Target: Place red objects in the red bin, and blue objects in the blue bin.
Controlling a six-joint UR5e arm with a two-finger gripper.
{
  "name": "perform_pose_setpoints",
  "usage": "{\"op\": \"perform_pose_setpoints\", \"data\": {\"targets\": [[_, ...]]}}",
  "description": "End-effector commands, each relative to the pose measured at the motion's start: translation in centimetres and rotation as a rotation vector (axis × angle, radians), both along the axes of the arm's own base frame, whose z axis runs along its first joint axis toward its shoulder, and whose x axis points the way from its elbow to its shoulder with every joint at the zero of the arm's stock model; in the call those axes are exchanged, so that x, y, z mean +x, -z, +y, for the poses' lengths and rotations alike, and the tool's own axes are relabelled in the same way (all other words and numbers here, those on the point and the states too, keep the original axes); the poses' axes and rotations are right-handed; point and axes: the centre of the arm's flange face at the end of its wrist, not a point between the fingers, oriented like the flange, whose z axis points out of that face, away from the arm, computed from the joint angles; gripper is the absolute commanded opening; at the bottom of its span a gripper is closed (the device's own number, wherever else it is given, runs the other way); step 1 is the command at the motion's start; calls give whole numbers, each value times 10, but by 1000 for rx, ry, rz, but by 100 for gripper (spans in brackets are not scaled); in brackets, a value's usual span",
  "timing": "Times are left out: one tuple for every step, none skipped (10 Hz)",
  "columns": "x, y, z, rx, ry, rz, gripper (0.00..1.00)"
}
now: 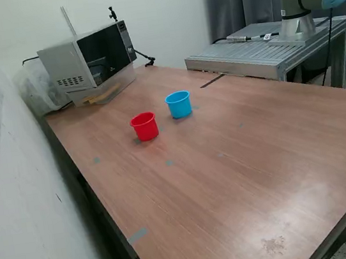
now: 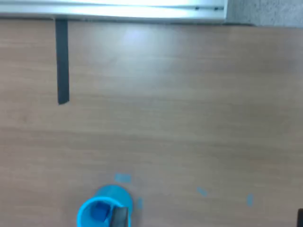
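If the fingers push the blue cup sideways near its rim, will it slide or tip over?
The blue cup looks like thin, light plastic, so it would probably move easily. It narrows toward its base, so a push near the rim may tip it. The smooth wooden table likely favours sliding when pushed low.

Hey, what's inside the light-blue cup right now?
In the wrist view, the light-blue cup holds something dark blue, likely a cube. A dark gray part in front covers some of the opening, so the count is unclear. The exterior view does not show its inside.
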Motion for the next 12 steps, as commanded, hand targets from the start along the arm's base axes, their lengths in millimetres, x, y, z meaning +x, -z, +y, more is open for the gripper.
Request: {"op": "perform_pose_setpoints", "data": {"targets": [[14, -4, -9, -5, -16, -31, 100], [14, -5, -9, -5, -17, -29, 100], [14, -4, -9, -5, -18, -31, 100], [13, -4, -8, -3, -20, -33, 100], [12, -4, -5, -3, -16, -32, 100], [12, -4, -2, -4, -10, -33, 100], [11, -4, 2, -4, -1, -33, 100], [11, -3, 2, -4, -1, -35, 100], [11, -4, 2, -4, -1, -33, 100], [11, -4, 2, -4, 1, -33, 100], [11, -4, 2, -4, 1, -33, 100], [11, -4, 4, -4, 4, -33, 100]]}}
